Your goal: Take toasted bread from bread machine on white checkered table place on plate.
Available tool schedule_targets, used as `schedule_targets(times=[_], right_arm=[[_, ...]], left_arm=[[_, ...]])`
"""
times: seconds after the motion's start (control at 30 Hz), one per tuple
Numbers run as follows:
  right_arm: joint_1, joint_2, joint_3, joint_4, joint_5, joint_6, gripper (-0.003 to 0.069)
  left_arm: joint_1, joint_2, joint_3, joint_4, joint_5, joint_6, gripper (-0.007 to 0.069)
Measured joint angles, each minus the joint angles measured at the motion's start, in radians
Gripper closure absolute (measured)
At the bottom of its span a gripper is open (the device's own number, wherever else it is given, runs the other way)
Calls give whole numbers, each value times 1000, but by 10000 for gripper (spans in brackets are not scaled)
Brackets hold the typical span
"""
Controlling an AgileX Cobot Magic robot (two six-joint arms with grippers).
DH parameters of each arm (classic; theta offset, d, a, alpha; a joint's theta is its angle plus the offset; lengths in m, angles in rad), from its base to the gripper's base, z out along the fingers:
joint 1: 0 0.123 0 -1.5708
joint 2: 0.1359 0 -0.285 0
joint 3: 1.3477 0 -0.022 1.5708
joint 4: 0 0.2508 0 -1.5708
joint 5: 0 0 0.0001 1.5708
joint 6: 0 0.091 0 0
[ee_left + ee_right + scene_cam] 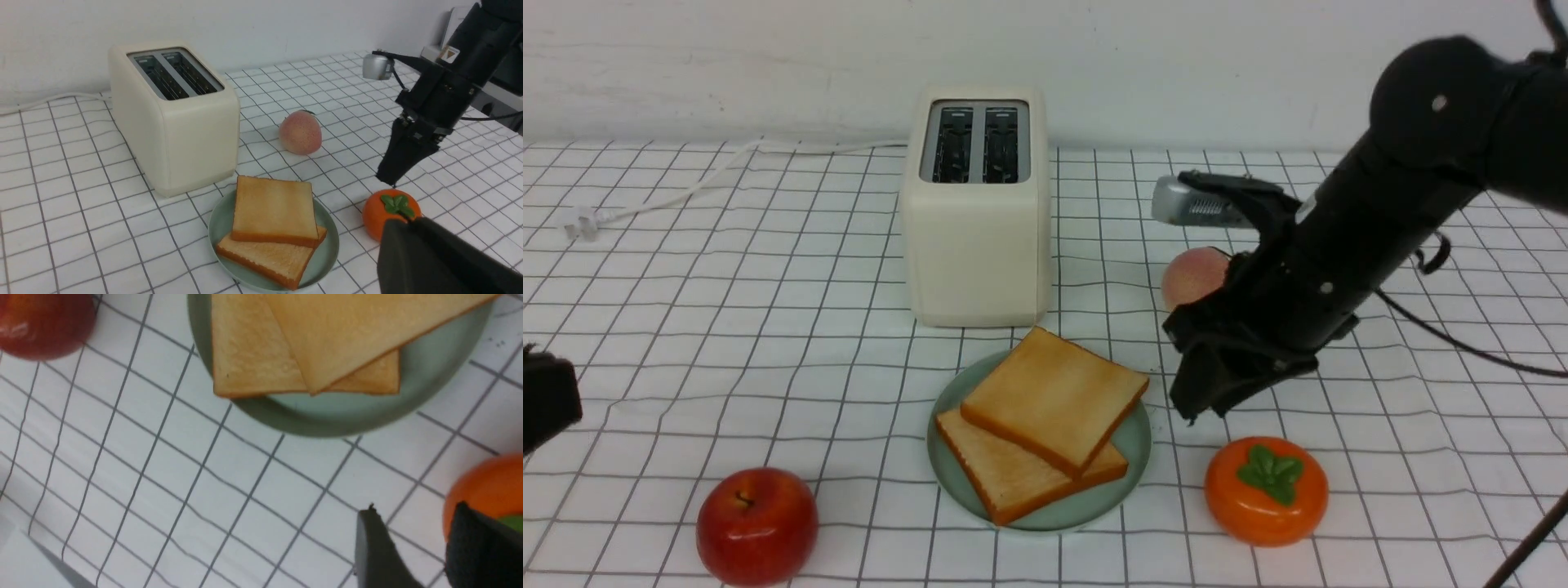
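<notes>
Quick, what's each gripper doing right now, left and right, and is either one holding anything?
Left gripper: shut, nothing seen in it.
Right gripper: open, fingers apart with nothing between them.

Right arm (1388, 196) extended forward and down; right gripper (1196, 412) tilted downward, fingers (376, 551) parted, holding nothing. Left gripper (547, 400) closed, low at frame edge.
</notes>
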Motion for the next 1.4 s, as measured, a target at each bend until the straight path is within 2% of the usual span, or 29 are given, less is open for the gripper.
schedule_targets(times=[0.17,0.27,0.5,0.7,0.8,0.93,1.0,1.13,1.4], right_arm=[[0,-165,-9,-50,35,39,625],[0,-299,37,-84,40,71,673],[0,-690,255,-172,60,129,668],[0,-1082,504,-278,58,254,665],[0,-1315,649,-363,-8,342,665],[0,-1505,786,-451,-125,436,665],[0,-1554,834,-483,-201,452,663],[0,-1648,962,-539,-462,462,657],[0,-1662,1084,-542,-537,462,650]], left_arm=[[0,-10,0,0,-85,-1,638],[0,-48,1,4,-108,-2,638],[0,-260,120,3,-113,-72,638],[0,-434,298,-2,-144,-129,638],[0,-435,389,-2,-177,-139,638],[0,-435,448,-2,-210,-142,638],[0,-435,464,-2,-220,-142,638],[0,-435,491,-2,-222,-142,638],[0,-435,502,-2,-222,-142,638]])
